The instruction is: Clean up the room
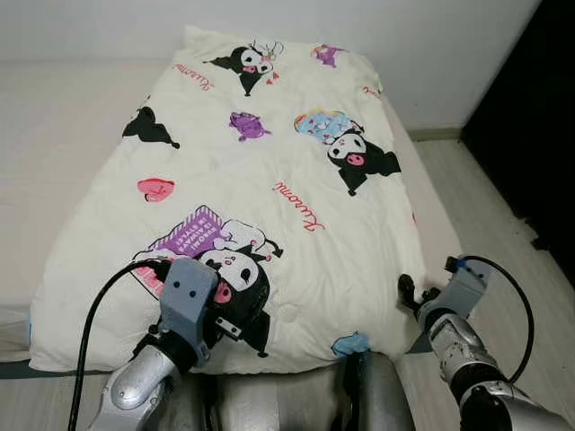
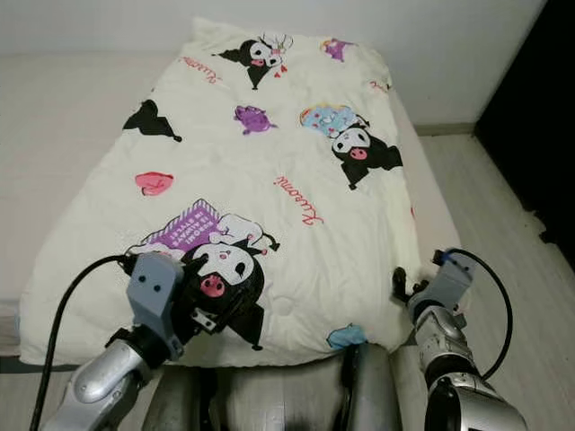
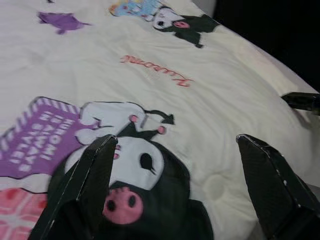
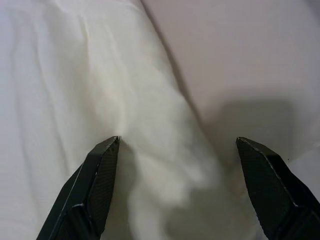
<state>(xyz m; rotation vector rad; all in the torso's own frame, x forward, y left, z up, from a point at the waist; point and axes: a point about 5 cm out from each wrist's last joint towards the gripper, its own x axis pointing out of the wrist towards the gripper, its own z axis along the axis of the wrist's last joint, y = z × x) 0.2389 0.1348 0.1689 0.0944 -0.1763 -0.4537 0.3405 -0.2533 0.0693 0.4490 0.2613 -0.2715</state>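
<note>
Left end effector (image 3: 175,195): fingers spread wide, holding nothing, low over the near part of the quilt above the black cartoon figure with the pink nose.
Right end effector (image 4: 177,190): fingers spread wide, holding nothing, at the quilt's near right corner.
Quilt (image 1: 269,171): cream, printed with black-and-white cartoon figures, a purple sign, pink hearts and red script; spread flat along the bed, its near edge hanging over the foot.
Bed (image 1: 63,153): pale sheet bare beside the quilt on the robot's left, a narrow strip bare on its right.
Floor (image 1: 490,224): light wood boards to the right of the bed.
Wall (image 1: 431,54): white, behind the head of the bed; a dark area stands at far right.
Left wrist view: the print close up, with the other arm's black fingertip at the quilt edge.
Right wrist view: soft folds of quilt meeting the sheet, one finger (image 4: 97,175) touching the fold.
</note>
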